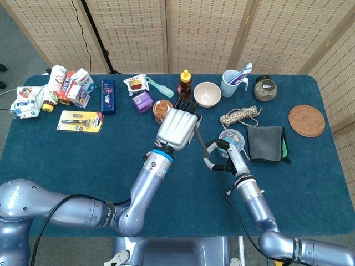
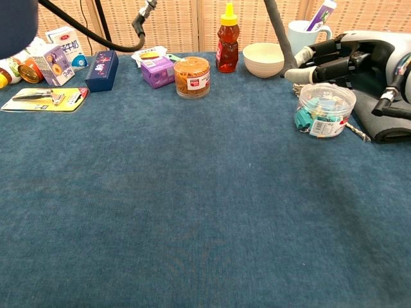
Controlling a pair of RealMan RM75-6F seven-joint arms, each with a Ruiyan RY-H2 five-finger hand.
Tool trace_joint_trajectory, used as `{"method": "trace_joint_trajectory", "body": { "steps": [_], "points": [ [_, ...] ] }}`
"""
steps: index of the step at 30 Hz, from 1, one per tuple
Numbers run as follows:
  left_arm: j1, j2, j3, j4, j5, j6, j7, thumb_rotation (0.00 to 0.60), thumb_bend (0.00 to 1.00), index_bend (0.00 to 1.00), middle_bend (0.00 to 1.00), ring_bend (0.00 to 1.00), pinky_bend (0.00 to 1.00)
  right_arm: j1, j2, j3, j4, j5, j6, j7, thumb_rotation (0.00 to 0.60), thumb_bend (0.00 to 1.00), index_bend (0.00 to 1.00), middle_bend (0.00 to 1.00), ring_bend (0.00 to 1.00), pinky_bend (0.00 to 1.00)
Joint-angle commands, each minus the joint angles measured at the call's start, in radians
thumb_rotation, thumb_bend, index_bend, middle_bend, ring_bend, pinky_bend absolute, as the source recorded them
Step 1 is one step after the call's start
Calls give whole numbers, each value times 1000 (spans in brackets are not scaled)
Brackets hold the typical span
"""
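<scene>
Reaching with my right hand, I have the clear tub of clips just beyond the fingertips, toward the table's far edge; the fingers are curled, gripping one end of a thin grey strip. My left hand hovers flat, fingers straight, holding the other end of the strip by the thumb, over the orange-lidded jar, farther from the tub.

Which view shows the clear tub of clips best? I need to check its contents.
The chest view: the clear tub sits close, side-on, coloured clips visible through its wall. In the head view the right hand partly covers it.
</scene>
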Motion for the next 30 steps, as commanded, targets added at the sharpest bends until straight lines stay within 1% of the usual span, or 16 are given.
{"method": "trace_joint_trajectory", "body": {
  "steps": [1, 11, 19, 30],
  "points": [
    [11, 14, 0, -7, 4, -1, -8, 600, 462, 739, 228, 148, 25, -2, 2, -1, 1, -2, 0, 1, 600, 544, 715, 312, 125, 0],
    [56, 61, 11, -21, 14, -11, -48, 600, 463, 739, 228, 148, 25, -17, 16, -7, 3, -14, -1, 14, 600, 551, 717, 312, 125, 0],
    [126, 115, 56, -27, 48, -29, -101, 600, 463, 739, 228, 148, 25, -39, 39, -9, 6, -27, 0, 34, 600, 553, 723, 313, 127, 0],
    [221, 184, 117, -19, 87, -71, -177, 600, 462, 739, 228, 148, 25, -74, 69, -27, 28, -47, -15, 70, 600, 553, 715, 313, 128, 0]
  ]
}}
